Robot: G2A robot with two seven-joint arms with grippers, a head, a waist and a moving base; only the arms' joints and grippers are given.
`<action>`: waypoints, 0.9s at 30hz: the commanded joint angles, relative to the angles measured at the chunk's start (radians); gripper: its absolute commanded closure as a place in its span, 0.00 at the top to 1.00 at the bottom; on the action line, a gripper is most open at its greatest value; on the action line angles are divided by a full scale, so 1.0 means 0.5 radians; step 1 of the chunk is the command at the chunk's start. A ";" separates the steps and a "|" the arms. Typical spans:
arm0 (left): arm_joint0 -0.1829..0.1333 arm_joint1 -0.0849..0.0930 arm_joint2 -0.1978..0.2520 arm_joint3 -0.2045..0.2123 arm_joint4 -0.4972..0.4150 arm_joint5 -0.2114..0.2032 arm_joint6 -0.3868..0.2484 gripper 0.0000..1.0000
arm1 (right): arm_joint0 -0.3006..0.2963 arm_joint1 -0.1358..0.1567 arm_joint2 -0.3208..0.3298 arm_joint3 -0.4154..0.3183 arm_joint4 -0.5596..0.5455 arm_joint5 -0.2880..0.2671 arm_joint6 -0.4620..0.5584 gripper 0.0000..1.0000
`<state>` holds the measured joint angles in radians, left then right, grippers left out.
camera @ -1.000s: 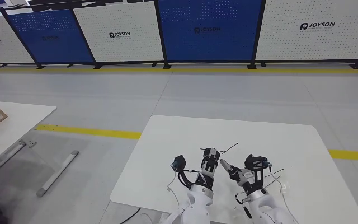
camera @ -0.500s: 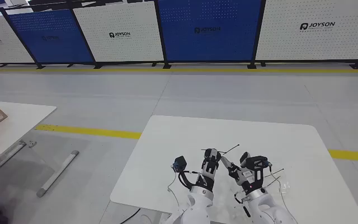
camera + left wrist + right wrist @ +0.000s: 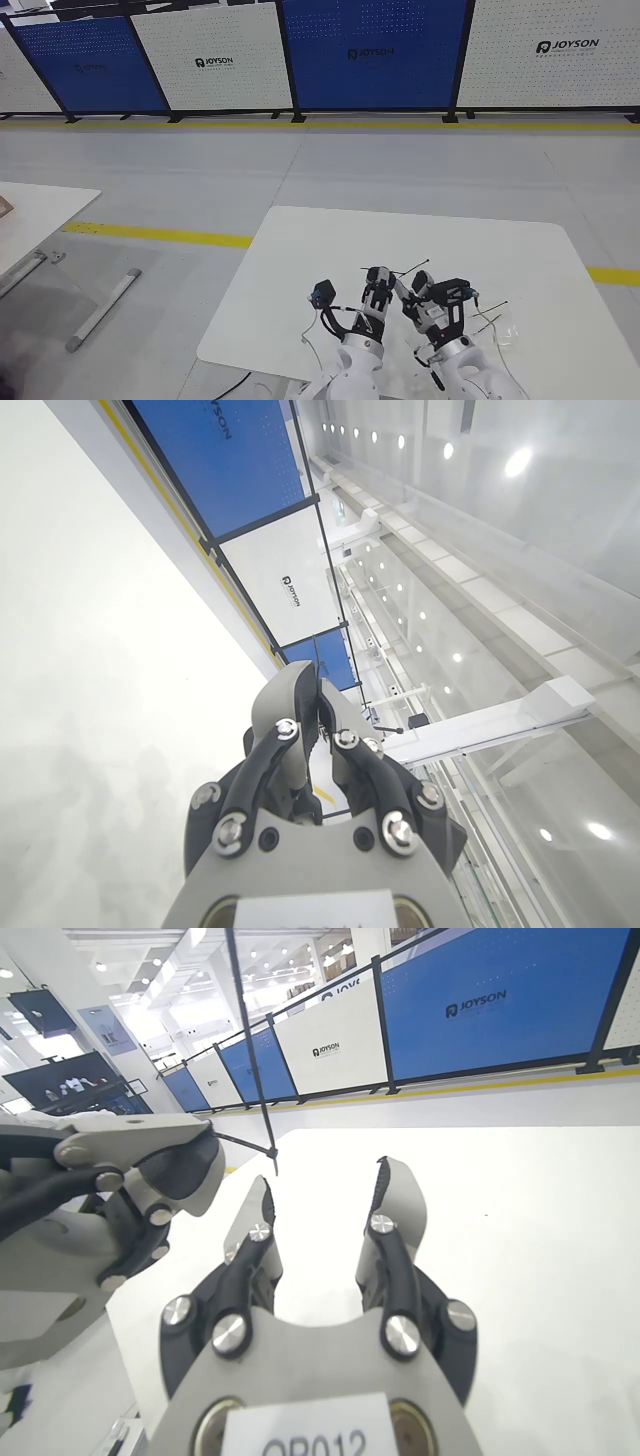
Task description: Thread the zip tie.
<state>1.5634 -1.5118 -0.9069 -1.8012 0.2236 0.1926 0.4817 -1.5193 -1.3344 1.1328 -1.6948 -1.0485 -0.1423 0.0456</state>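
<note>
Left gripper (image 3: 318, 692) is clenched: we see its two fingertips pressed together on the one black zip tie (image 3: 252, 1053), with the strap pinched between the dark pads. In the right wrist view we count three parts of the tie. One short run of strap goes from those fingertips to the small head (image 3: 272, 1151). One long run rises from the head, away from the table. One short tip pokes out past the head toward the right gripper (image 3: 321, 1170). We cannot tell whether the strap passes through the head or only crosses it.

That right gripper is closing, its two fingers (image 3: 262, 1200) about half open. The head hangs near one fingertip, apart from it.

In the top view both grippers sit over the one white table (image 3: 330, 260), near its 6 o'clock edge, the right just beside the left at about 4 o'clock of it. The tie is held in the air and runs over them from 9 o'clock toward 3 o'clock. Two thin dark lines lie at 3 to 4 o'clock of the right gripper; we cannot tell what they are.
</note>
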 commanded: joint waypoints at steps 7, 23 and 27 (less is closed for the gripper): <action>0.014 -0.003 0.016 0.004 0.038 -0.013 -0.012 0.00 | 0.002 0.000 -0.002 -0.014 0.006 0.000 -0.013 0.26; -0.002 -0.016 0.019 0.039 0.070 -0.004 0.016 0.00 | 0.019 0.000 -0.025 -0.018 -0.016 0.011 0.001 0.21; -0.011 -0.021 0.028 0.049 0.077 -0.001 0.020 0.00 | 0.024 0.001 -0.018 -0.016 0.000 0.007 0.002 0.18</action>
<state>1.5587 -1.5219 -0.8939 -1.7775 0.2610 0.1919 0.4916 -1.5085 -1.3341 1.1228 -1.7036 -1.0515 -0.1385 0.0452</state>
